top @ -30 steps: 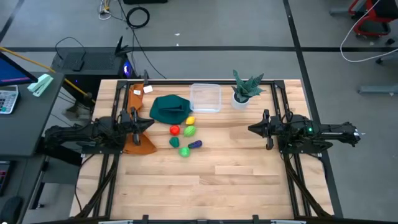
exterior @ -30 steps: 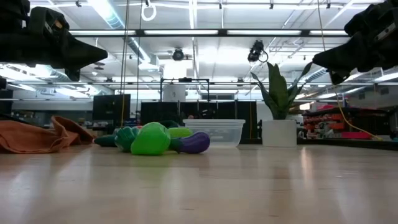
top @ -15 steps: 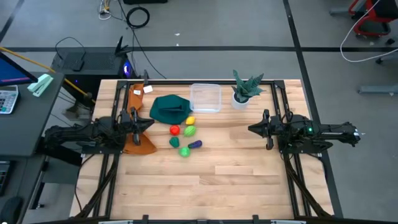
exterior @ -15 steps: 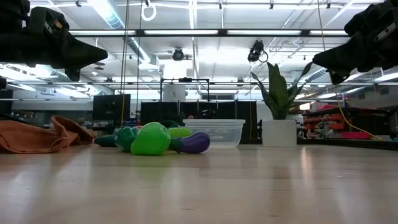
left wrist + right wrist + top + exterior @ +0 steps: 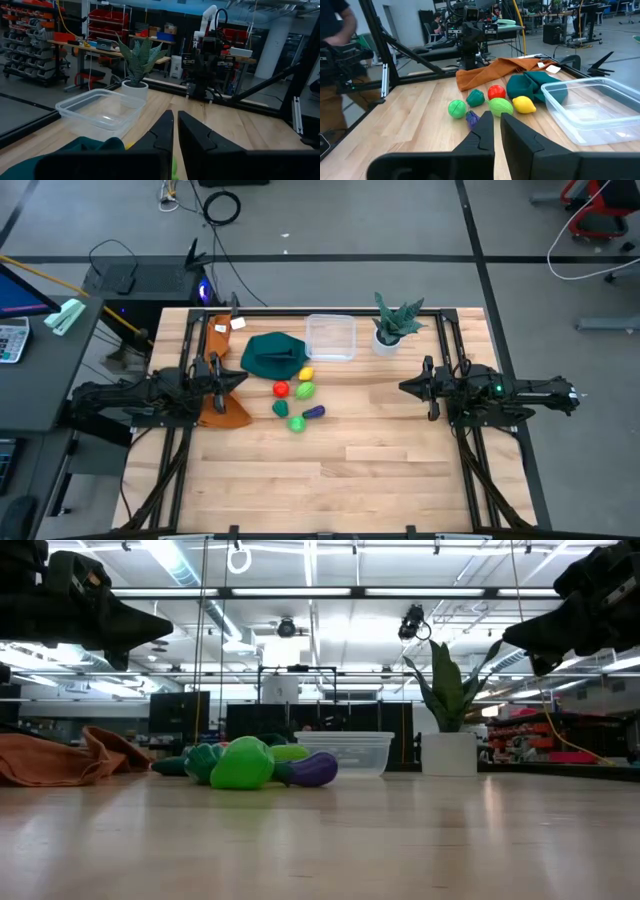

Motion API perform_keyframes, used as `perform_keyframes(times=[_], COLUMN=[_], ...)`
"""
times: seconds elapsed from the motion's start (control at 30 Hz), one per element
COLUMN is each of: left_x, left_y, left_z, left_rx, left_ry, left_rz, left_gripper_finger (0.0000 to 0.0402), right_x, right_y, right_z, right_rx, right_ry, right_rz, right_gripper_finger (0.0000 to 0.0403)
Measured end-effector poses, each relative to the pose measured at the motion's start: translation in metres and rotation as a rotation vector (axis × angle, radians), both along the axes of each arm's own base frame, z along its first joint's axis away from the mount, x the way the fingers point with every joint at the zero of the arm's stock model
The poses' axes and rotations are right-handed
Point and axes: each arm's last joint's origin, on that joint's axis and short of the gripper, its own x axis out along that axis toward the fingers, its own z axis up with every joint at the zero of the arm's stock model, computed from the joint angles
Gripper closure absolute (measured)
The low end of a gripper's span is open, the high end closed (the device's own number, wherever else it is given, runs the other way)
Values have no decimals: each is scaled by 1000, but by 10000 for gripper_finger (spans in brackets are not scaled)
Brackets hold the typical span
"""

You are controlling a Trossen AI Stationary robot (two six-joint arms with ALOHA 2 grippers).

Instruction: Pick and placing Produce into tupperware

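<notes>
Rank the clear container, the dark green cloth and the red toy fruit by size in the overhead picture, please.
1. Dark green cloth, slightly bigger than the container.
2. Clear container.
3. Red toy fruit, far the smallest.

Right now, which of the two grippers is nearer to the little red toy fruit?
Left. The left gripper sits just beside the red toy fruit; the right gripper waits farther off across the table.

Six toy produce (image 5: 297, 402) beside empty tupperware (image 5: 331, 337)
</notes>
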Motion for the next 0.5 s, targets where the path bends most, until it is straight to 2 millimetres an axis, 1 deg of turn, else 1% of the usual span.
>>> perform_keyframes(times=[0.2,0.5], left_x=[0,0], left_y=[0,0], left_z=[0,0], left_rx=[0,0], left_ry=[0,0], left_rz=[0,0], left_gripper_finger=[361,373], right_x=[0,0], right_y=[0,0], right_z=[0,0], right_rx=[0,0], right_ry=[0,0], right_rz=[0,0], right_gripper_finger=[402,402])
